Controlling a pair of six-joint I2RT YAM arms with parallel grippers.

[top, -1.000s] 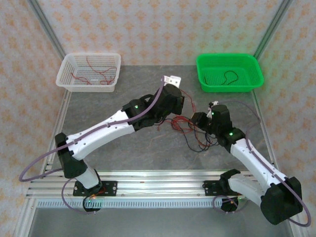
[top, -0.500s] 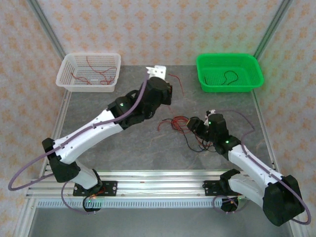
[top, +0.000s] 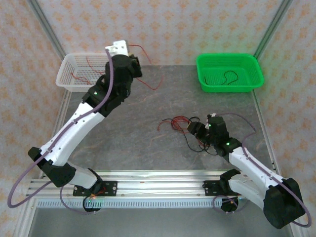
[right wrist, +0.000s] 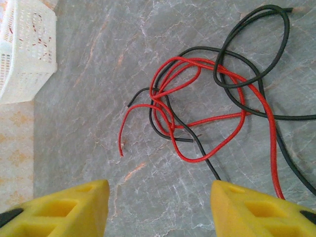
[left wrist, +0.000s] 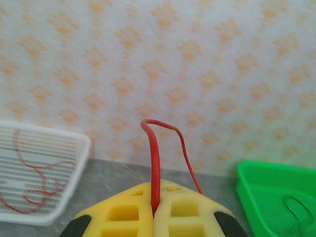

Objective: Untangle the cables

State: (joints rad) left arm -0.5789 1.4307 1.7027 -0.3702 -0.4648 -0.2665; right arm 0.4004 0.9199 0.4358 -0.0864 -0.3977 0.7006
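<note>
Two grippers, two different states. My left gripper [left wrist: 153, 217] has its yellow pads pressed together on a single red wire [left wrist: 156, 163]. The wire rises straight out of the seam between them, arches over and drops back down just right of the jaws. In the left wrist view the white basket [left wrist: 83, 144] sits ahead and to the left of these jaws with thin red wires [left wrist: 34, 180] lying in it. The green basket [left wrist: 245, 174] sits ahead and to the right.

My right gripper [right wrist: 158, 202] has its pads standing well apart with nothing between them. The snarl of cables [right wrist: 212, 98] lies on the grey table [right wrist: 89, 74] ahead of the jaws, shifted toward the right pad, red and black strands looped through one another. One loose red end curls down toward the left pad but stops short of it. Black loops spread out on the far right side, and I cannot tell which strands cross over which.
</note>
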